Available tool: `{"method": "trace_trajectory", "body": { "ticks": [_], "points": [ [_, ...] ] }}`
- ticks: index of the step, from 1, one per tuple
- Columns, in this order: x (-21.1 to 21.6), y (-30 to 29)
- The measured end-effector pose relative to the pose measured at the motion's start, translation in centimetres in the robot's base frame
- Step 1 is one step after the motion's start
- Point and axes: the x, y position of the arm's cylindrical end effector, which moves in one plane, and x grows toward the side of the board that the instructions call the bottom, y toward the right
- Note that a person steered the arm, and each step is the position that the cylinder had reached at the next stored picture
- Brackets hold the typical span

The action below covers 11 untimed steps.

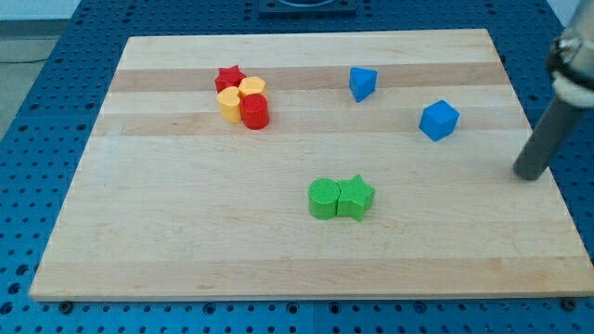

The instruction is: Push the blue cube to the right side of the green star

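Observation:
The blue cube (439, 120) sits on the wooden board at the view's upper right. The green star (355, 197) lies near the board's middle, touching a green round block (323, 199) on its left. My tip (529, 174) is at the board's right edge, to the right of and a little below the blue cube, apart from it. The cube is up and to the right of the green star.
A blue triangular block (363, 83) sits at the view's top, left of the cube. A cluster at the upper left holds a red star (228, 76), two yellow blocks (231, 104) and a red cylinder (255, 110). The wooden board (186, 232) lies on a blue perforated table.

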Motion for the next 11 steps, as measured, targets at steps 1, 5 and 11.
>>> {"method": "trace_trajectory", "body": {
  "ticks": [1, 5, 11],
  "points": [
    [-5.5, 0.7],
    [-9.7, -8.4],
    [1.1, -13.0]
  ]
}}
